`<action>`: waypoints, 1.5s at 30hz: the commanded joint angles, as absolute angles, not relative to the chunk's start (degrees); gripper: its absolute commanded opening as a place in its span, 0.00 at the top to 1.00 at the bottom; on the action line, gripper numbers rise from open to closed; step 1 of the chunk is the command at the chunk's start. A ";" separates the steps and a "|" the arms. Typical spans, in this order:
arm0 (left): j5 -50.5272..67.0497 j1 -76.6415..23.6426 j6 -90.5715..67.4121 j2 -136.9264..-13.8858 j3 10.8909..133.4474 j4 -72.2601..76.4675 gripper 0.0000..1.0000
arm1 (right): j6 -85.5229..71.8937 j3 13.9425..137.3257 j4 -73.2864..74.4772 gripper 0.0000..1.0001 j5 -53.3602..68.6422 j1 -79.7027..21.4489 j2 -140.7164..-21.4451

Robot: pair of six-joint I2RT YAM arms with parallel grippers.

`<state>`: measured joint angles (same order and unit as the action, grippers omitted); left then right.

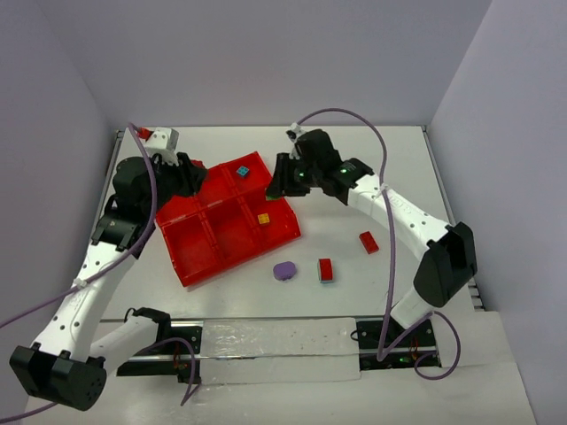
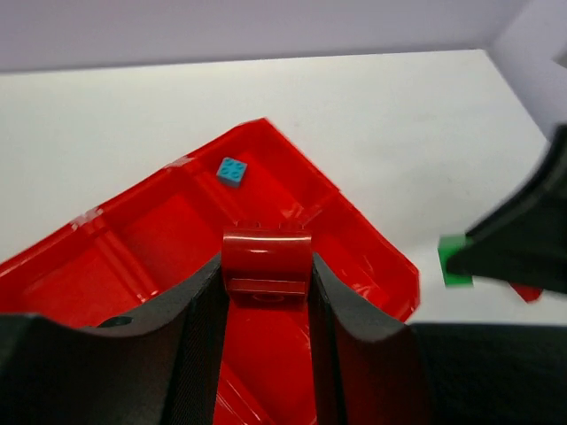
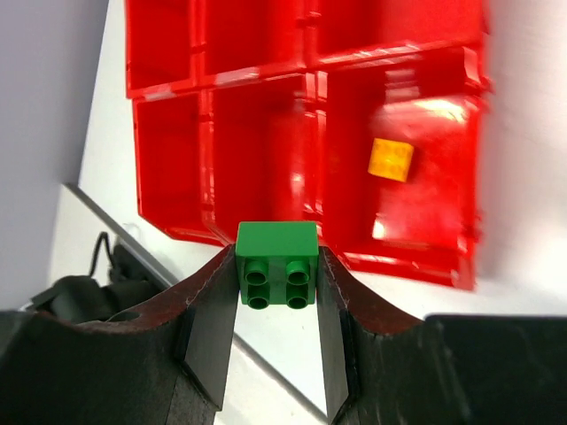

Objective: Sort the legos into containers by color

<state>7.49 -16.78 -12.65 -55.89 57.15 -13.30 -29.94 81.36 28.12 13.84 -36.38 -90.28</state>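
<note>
While both arms hang at the red tray, we note the left gripper clamped on a held red brick over its compartments. Right gripper clamped on a green brick, over the tray near its right edge. Teal brick in the far corner compartment, yellow brick in the right corner one. Purple brick, nearer red brick and farther red brick lie on the table.
</note>
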 commanded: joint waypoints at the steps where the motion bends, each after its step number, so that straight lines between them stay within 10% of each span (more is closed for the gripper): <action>1: -4.39 -16.70 -20.81 -61.04 64.05 -21.05 1.00 | -26.02 88.18 31.53 1.00 6.77 -42.50 -94.81; 24: -15.66 -16.79 -38.37 -58.21 60.85 -45.50 1.00 | -22.76 103.79 36.12 0.87 3.96 -52.29 -113.53; 32: -14.89 -16.79 -50.74 -54.91 51.64 -50.48 1.00 | -23.26 108.59 36.68 0.16 3.43 -52.41 -117.16; 45: -14.59 -16.97 -56.61 -66.24 49.13 -44.66 0.97 | -23.47 106.73 37.61 0.10 -3.49 -51.00 -108.43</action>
